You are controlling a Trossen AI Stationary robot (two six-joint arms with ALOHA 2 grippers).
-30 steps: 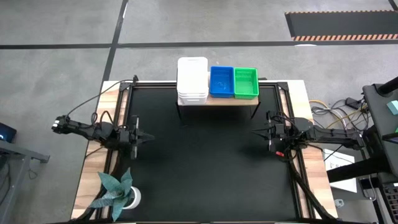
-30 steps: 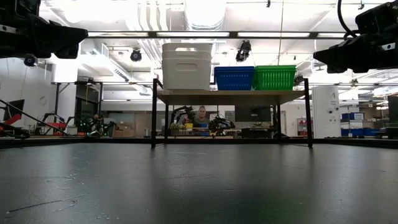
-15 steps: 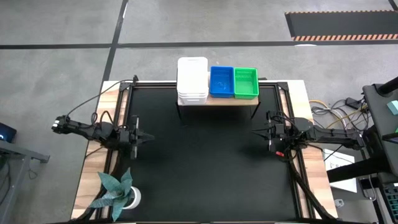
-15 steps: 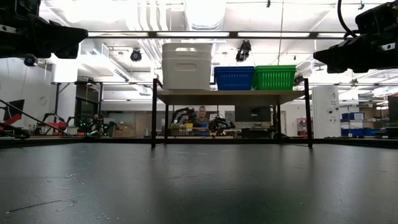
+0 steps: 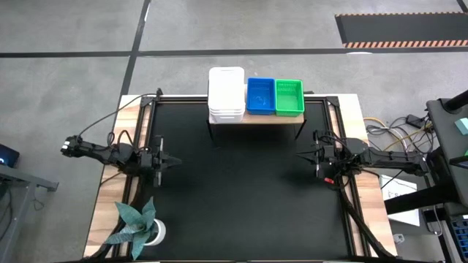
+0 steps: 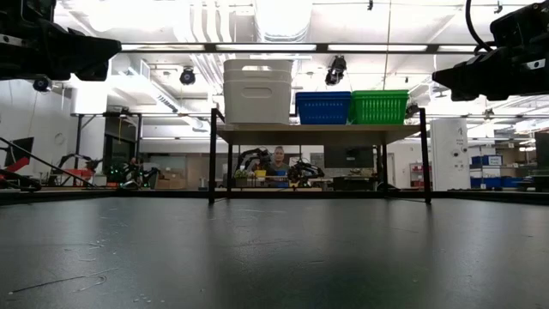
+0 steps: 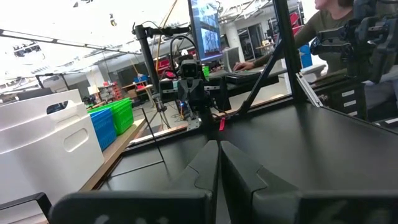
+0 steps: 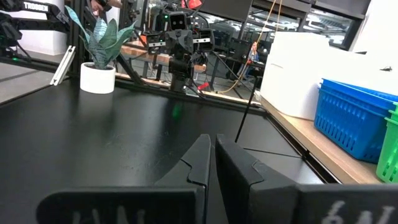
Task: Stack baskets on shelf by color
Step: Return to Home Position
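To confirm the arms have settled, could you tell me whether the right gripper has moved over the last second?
No. In the high view the right gripper sits at the same spot relative to the shelf as before.

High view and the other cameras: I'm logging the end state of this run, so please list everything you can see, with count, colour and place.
white plastic baskets: one stack, exact number unclear, white, left end of the shelf
blue plastic baskets: one stack, number unclear, blue, middle of the shelf
green plastic baskets: one stack, number unclear, bright green, right end of the shelf
light-wood shelf: one, pale wood on thin black legs, far edge of the table
black-topped table: one, black with a wooden border
potted plant: one, green leaves in a white pot, near left corner of the table
people: at least two, one at a desk by the table's right side, another in the background beyond the shelf
left gripper: one, dark, shut, above the table's left side
right gripper: one, dark, shut, above the table's right side
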